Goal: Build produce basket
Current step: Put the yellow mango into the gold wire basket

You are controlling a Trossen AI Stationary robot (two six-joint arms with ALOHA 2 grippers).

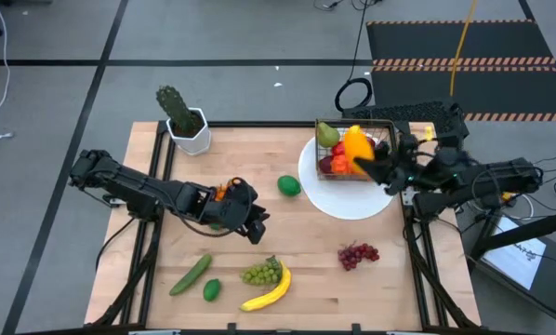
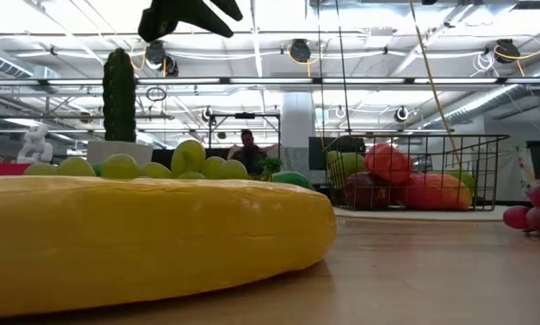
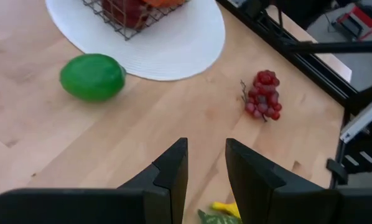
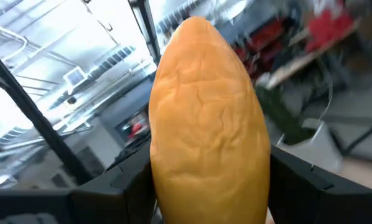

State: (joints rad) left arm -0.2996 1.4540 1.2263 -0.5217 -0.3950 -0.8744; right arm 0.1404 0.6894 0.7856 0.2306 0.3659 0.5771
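Right gripper [image 1: 376, 167] jaws pinching smooth oblong orange mango [image 4: 208, 124] above wire-mesh basket [image 1: 382, 130]; left gripper [image 3: 206, 168] jaws narrowly spread, empty.

Robotics lab or workshop, not home. Grey floor [image 1: 213, 42] with dark tape lines at top of high view; black mat with orange hazard stripes [image 1: 459, 63] upper right. Loose cables [image 1: 352, 93] on floor. Low view: open ceiling with pipes, strip lights [image 2: 279, 54], metal racks; person [image 2: 248, 149] seated far behind wooden table [image 1: 259, 223].
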